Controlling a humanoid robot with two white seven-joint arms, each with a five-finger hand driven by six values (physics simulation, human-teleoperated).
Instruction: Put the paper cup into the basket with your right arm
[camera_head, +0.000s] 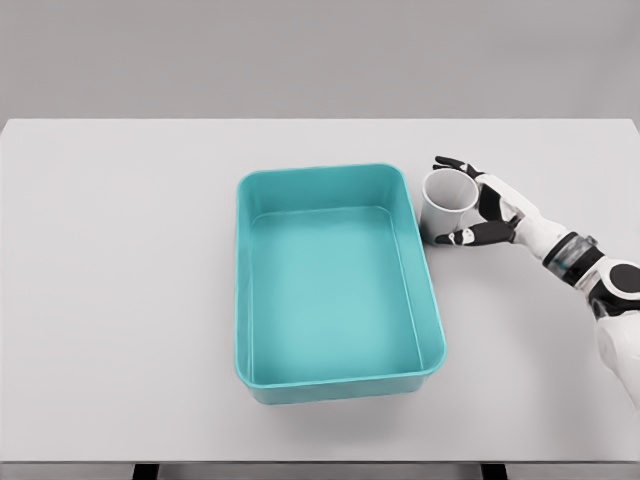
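I have one view only, from the camera on the robot's head, so no second view shares any of the scene. It looks forward and steeply down onto the pale grey rectangular tabletop (120, 300), near enough that the tabletop runs off both sides while its far and near edges stay in frame. A plain grey wall fills the strip above. The teal rectangular plastic basket (262, 390) sits about centre, and my white right arm comes in from the right edge.
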